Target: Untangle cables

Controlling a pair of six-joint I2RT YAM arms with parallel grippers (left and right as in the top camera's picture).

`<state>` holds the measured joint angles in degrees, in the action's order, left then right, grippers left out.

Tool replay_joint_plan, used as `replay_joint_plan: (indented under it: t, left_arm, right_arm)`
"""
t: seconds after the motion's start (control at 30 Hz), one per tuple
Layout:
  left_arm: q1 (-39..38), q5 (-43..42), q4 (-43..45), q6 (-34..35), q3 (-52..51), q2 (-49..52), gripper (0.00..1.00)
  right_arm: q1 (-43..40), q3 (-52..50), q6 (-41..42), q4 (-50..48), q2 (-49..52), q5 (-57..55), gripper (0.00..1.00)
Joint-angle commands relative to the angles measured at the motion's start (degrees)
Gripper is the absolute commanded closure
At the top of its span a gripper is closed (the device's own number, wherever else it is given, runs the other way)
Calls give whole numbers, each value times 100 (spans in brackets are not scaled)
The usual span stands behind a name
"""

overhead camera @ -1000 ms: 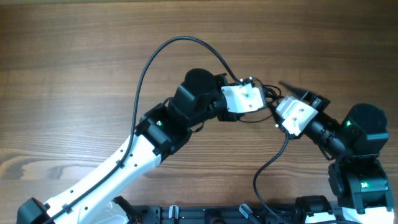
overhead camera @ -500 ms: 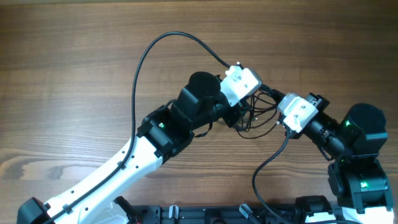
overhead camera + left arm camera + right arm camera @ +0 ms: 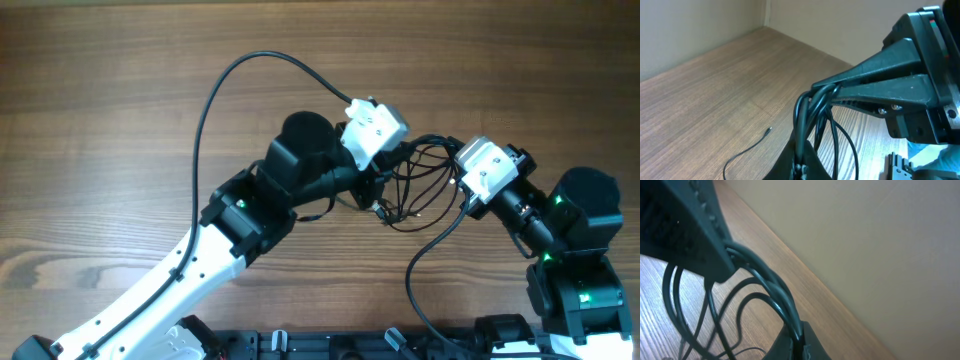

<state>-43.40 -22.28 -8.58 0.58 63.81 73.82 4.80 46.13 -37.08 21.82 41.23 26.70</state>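
L hand (image 3: 801,162) & R hand (image 3: 799,341) both pinching cables (image 3: 420,172); loops slung btwn them.

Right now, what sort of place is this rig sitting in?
Probably a lab or test bench: a wood-grain table, a plain beige wall behind it, and the left arm and right arm based at its near edge, handling only thin black cables.

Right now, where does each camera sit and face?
Overhead: above the table, facing down on cables held between left hand and right hand.
Left wrist: past its own fingertips toward the right hand.
Right wrist: past its own fingertips toward the left hand, wall behind.
Shared: both wrist views show the same pinched cables.
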Motion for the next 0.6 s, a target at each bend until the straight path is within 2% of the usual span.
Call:
replay_joint_plan:
  t: [0.0, 0.1, 0.33, 0.4, 0.47, 0.53, 0.57]
  left_arm:
    - [361, -46, 127, 732, 22, -295, 96]
    - [579, -52, 278, 1222, 22, -302, 96]
    - [627, -96, 669, 1495, 22, -302, 96]
    - [706, 258, 568, 1805, 22, -299, 96]
    - [848, 1375, 142, 2717, 22, -299, 96]
    - [946, 2065, -216, 3477, 22, -299, 96]
    - [1014, 2330, -365, 3926, 22, -299, 96]
  right_arm:
    - [-57, 111, 133, 17, -31, -527, 96]
    - [-57, 111, 155, 76, -31, -529, 96]
    - [-57, 111, 540, 105, -31, -551, 96]
    - [-57, 111, 1104, -136, -33, -546, 96]
    - [-57, 111, 1950, -636, -33, -535, 96]
    - [-57, 111, 2778, -1130, -33, -531, 96]
    - [-57, 111, 3497, -1460, -33, -588, 96]
